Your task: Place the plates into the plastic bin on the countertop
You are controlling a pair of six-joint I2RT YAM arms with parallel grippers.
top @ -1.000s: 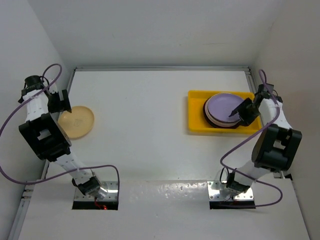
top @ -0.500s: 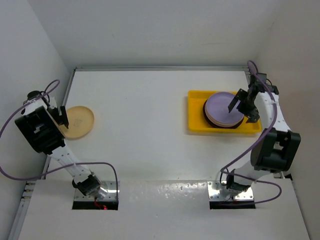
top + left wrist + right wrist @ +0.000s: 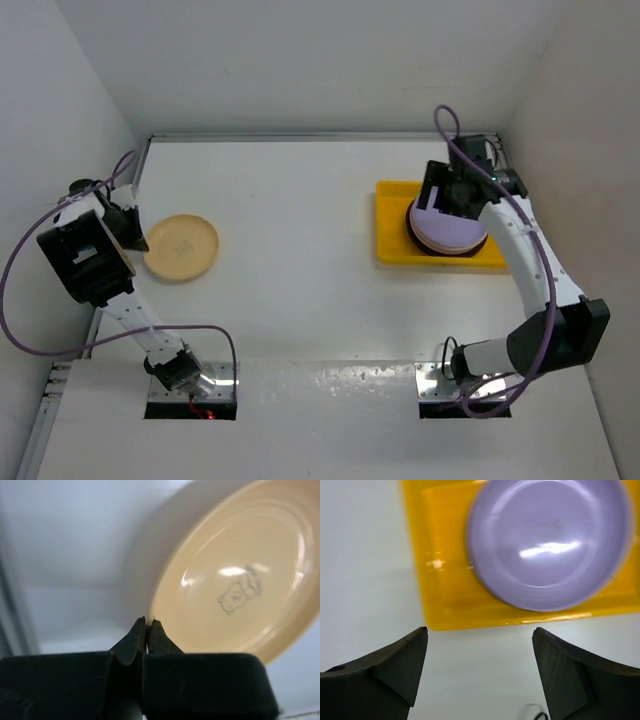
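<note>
A yellow-orange plate (image 3: 182, 248) is at the left of the white countertop (image 3: 300, 260). My left gripper (image 3: 135, 238) is shut at its left rim. In the left wrist view the fingertips (image 3: 147, 622) pinch the edge of the plate (image 3: 235, 585), whose face fills the right side. The yellow plastic bin (image 3: 392, 248) stands at the right and holds a stack of plates topped by a lavender one (image 3: 450, 228). My right gripper (image 3: 447, 193) hovers open over the stack's back left. Its wrist view shows the lavender plate (image 3: 547, 545) in the bin (image 3: 445, 605), with nothing between the fingers (image 3: 479, 635).
A raised pale rim (image 3: 320, 137) borders the countertop at the back, and white walls close in on both sides. The left arm's purple cable (image 3: 20, 250) loops by the left wall. The right arm (image 3: 530, 270) arches over the bin's right end.
My left gripper closed on the yellow-orange plate's rim, and the plate has shifted right. The right arm swung left and back, so its gripper now hangs over the stack's back left.
</note>
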